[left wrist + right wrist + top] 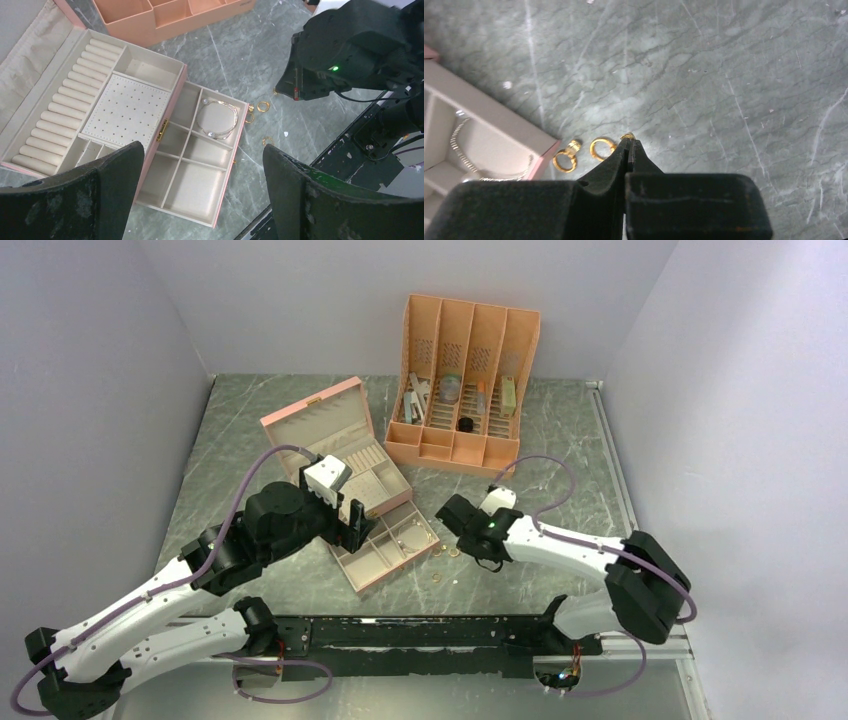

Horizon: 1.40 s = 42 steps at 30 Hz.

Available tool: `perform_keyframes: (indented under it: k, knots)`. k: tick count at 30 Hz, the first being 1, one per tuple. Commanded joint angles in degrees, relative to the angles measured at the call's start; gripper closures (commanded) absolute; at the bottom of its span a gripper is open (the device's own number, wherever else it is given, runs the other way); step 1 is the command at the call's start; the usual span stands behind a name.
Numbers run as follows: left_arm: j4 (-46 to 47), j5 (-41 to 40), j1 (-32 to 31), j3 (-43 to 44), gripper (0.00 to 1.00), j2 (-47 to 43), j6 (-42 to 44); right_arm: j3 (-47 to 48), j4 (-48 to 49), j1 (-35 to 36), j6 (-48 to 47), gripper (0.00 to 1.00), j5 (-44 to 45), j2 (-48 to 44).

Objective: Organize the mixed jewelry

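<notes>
Two gold rings [565, 156] [602, 148] lie on the table beside the drawer of the pink jewelry box [385, 545]. My right gripper [629, 142] is shut, with a tiny gold piece [627, 135] pinched at its tips, low over the table just right of the rings. From above it [458, 538] sits by the gold specks [446, 551]; another speck [437, 578] lies nearer. My left gripper [202, 150] is open and empty above the drawer's near compartments [197, 182]. A thin bracelet [220, 117] lies in a far drawer compartment. A fine gold piece [267, 140] lies on the table.
The jewelry box lid [315, 420] stands open at the back left, with ring rolls [60, 100] and a perforated earring pad [125, 107] in the top tray. An orange slotted organizer [465, 380] with grey and black oddments stands behind. A black rail [420, 635] runs along the near edge.
</notes>
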Motion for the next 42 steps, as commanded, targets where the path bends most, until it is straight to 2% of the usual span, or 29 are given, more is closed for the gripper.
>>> perform_keyframes:
  k: [1,4,11,14,21,30,37,42]
  knots:
    - [1.0,0.7,0.3,-0.4,0.06,-0.7,-0.1,-0.3,1.6,-0.2,-3.3,1.0,-0.3,-5.1]
    - [1.1,0.5,0.3,-0.5,0.05,-1.0,-0.5,-1.1,4.0,-0.2,-6.9,1.0,-2.1,-9.1]
    - [2.2,2.5,0.3,-1.1,0.03,-1.0,-2.4,-4.5,16.5,-0.2,-19.0,1.0,-11.8,-17.8]
    - [2.7,3.9,0.3,-1.5,0.03,-0.6,-4.3,-4.6,20.7,-0.2,-23.9,1.0,-17.0,-18.9]
    - [6.2,9.7,0.3,-4.7,0.03,-1.3,-10.1,-3.8,30.1,-0.2,-28.2,1.0,-31.8,-20.0]
    - [13.4,18.1,0.3,-8.4,0.06,-4.2,-14.4,-2.1,40.5,-0.2,-28.2,1.0,-47.6,-20.1]
    - [21.0,23.1,0.3,-11.5,0.06,-6.9,-17.9,-2.6,48.1,-0.3,-22.6,1.0,-55.0,-23.4]
    - [24.8,25.9,0.3,-11.9,0.07,-6.8,-20.1,-3.3,51.7,-0.3,-19.1,1.0,-57.1,-26.8]
